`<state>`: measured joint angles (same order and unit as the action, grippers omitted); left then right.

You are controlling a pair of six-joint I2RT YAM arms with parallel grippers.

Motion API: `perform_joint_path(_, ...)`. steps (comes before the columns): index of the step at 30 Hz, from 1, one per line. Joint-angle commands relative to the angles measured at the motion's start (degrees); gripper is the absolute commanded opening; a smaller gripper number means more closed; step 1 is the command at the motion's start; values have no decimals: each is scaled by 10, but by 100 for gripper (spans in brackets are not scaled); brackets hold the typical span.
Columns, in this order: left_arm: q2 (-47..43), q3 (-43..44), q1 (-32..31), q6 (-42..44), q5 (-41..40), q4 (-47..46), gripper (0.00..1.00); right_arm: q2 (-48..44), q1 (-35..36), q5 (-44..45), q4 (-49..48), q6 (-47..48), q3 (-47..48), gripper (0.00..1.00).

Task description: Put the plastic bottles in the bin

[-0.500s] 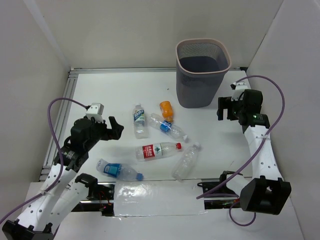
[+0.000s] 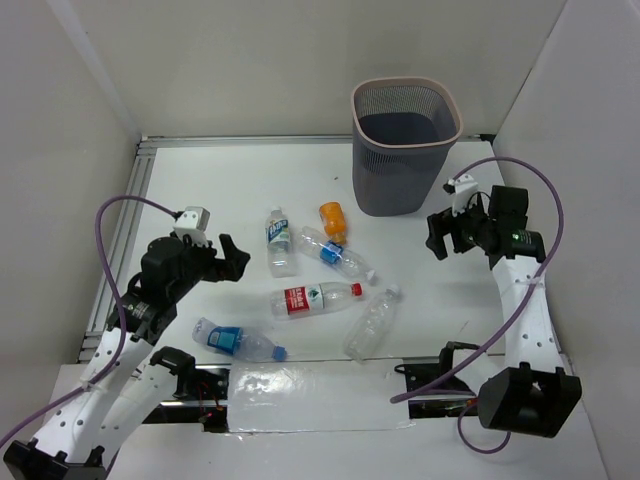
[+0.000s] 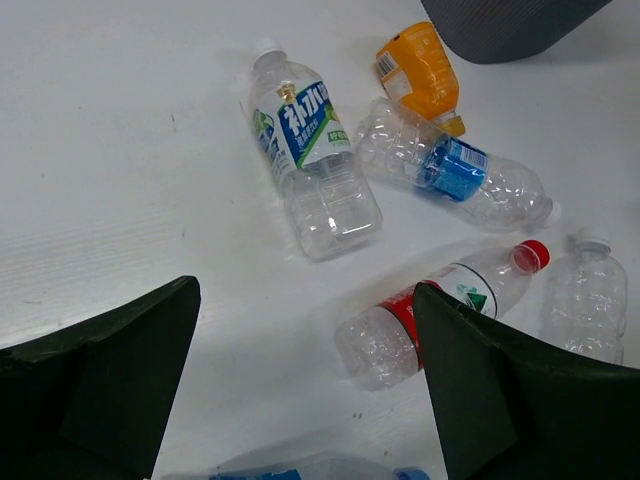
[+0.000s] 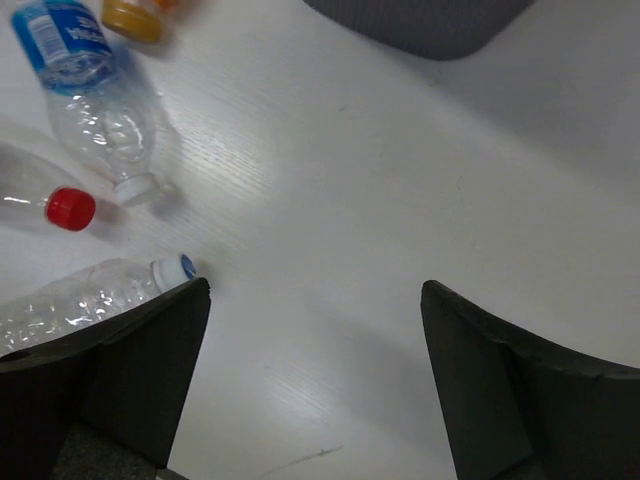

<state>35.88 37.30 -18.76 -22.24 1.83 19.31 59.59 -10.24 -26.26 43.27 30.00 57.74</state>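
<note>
Red-capped bottle (image 2: 318,299) lies just ahead-right of my left gripper (image 2: 232,258)
My jaws are spread and empty, and its long axis slants across them. My right gripper (image 2: 440,232), also spread, hangs by the bin (image 2: 404,83).

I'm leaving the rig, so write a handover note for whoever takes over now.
Left gripper: open, empty, near the green-labelled clear plastic bottle.
Right gripper: open, empty, near the tall grey-purple mesh bin.
Six bottles lie on the table: that one, an orange bottle, two blue-labelled bottles, a red-labelled bottle, an unlabelled bottle.
None shows in the bin; all six left.
</note>
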Motion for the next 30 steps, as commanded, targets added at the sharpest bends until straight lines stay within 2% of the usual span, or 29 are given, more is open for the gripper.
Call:
perform_joint_path(1, 2, 19, -10, 17, 20, -20, 100, -23, 36, -70, 10, 31, 12, 90)
perform_joint_path(2, 2, 19, -10, 17, 29, -20, 98, -23, 63, -44, -5, 24, 6, 89)
perform_joint_path(3, 8, 19, -10, 23, 36, -20, 91, -23, 121, -23, -14, 8, 6, 78)
perform_joint_path(5, 14, 19, -16, 23, 43, -20, 80, -23, 154, 14, -22, 8, -10, 66)
perform_joint_path(6, 14, 19, -16, 23, 43, -20, 71, -13, 167, 25, -28, 8, -10, 61)
perform_joint_path(7, 19, 19, -16, 28, 51, -20, 57, -7, 193, 36, -28, 2, -10, 49)
perform_joint_path(8, 24, 19, -16, 28, 51, -20, 33, 8, 204, 57, -43, -4, -4, 47)
perform_joint_path(9, 24, 19, -16, 28, 56, -20, 25, 15, 227, 65, -49, -4, -4, 45)
perform_joint_path(10, 24, 19, -21, 28, 56, -20, 21, 23, 239, 74, -56, -4, 1, 45)
perform_joint_path(11, 31, 19, -22, 28, 56, -20, 22, 38, 249, 85, -74, -11, 1, 51)
perform_joint_path(12, 38, 19, -22, 28, 62, -20, 33, 46, 260, 85, -81, -11, 6, 61)
perform_joint_path(13, 38, 19, -22, 23, 62, -20, 50, 55, 281, 85, -88, -11, 6, 70)
perform_joint_path(14, 53, 19, -22, 23, 62, -20, 70, 72, 294, 85, -96, -11, 6, 85)
perform_joint_path(15, 60, 19, -22, 18, 62, -20, 92, 81, 305, 85, -113, -11, 6, 91)
perform_joint_path(16, 67, 19, -22, 18, 57, -20, 98, 89, 332, 94, -123, -11, 6, 97)
perform_joint_path(23, 107, 30, -27, 12, 56, -8, 100, 156, 447, 181, -221, -16, -6, 100)
perform_joint_path(30, 119, 30, -32, 7, 56, -8, 100, 244, 452, 181, -255, -50, -6, 100)
